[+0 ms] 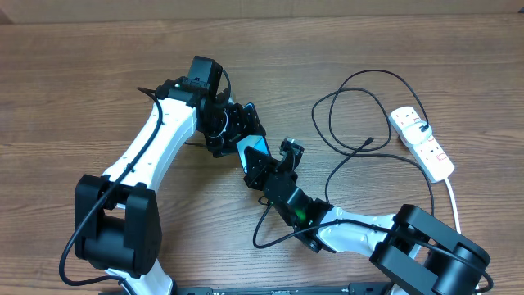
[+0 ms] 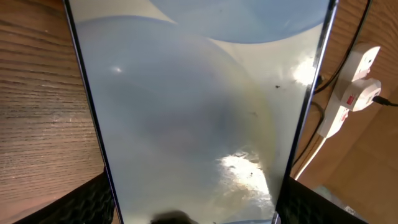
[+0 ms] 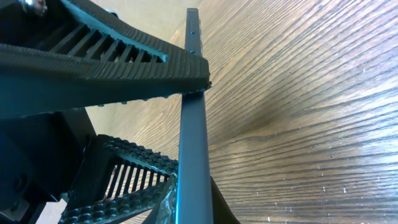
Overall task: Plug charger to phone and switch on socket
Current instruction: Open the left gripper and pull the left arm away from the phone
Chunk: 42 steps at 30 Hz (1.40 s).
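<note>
Both clamp phone (image 1: 255,148): left hand (image 1: 244,135) far end, right hand (image 1: 260,168) near end.

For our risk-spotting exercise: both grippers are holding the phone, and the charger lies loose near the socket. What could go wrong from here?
1. The left gripper and right gripper both clamp the phone; any mismatched motion may twist it or make it slip.
2. The charger lies apart, near the socket, so one gripper must let go to fetch it; the phone might then tilt or drop.
</note>
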Motion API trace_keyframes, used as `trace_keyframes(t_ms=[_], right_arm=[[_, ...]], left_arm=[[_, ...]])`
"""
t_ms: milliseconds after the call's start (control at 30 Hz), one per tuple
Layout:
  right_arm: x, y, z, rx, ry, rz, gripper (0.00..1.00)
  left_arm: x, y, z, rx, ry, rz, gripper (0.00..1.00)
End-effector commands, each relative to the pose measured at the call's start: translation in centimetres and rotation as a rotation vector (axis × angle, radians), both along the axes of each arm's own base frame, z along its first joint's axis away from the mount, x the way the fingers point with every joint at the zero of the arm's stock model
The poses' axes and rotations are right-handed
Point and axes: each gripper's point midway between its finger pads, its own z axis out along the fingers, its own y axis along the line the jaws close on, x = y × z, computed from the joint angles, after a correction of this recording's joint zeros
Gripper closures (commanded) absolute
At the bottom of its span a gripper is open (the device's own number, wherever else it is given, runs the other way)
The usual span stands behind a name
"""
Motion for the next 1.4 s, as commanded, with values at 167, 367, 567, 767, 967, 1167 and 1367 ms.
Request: trace_keyframes(t_ms=[167,367,567,767,967,1167,1367], right_arm=[[-0.2,1.6,1.8,0.013,-0.051,0.063,0.96],[-0.3,1.5,1.8,0.012,-0.050,0.063,0.96],[0.5,0.8,1.7,0.005,-0.051,0.038,0.96],[1.8,0.1,1.8,0.051,-0.020,0.080,0.96],[2.6,-0.5,2.1,0.266,0.146,0.159,0.96],[1.3,-0.2,2.5,0.387,0.285,0.341,0.96],[0.1,0.3,2.9,0.421,0.328,0.430,0.96]], left_arm=[[-0.3,-1.2,0.3,-0.014,-0.001,-0.027,0.15],[0.6,-1.1,0.5,-0.029,-0.011,0.013,0.11],[1.3,0.2,0.9,-0.070,0.001,0.053,0.07],[2.6,4.3,2.4,-0.168,-0.054,0.056,0.00],[1.0,10.5,4.9,-0.165,-0.132,0.052,0.00],[-2.8,14.8,10.5,-0.114,-0.309,0.022,0.03],[-5.7,16.3,14.8,-0.004,-0.444,0.063,0.14]])
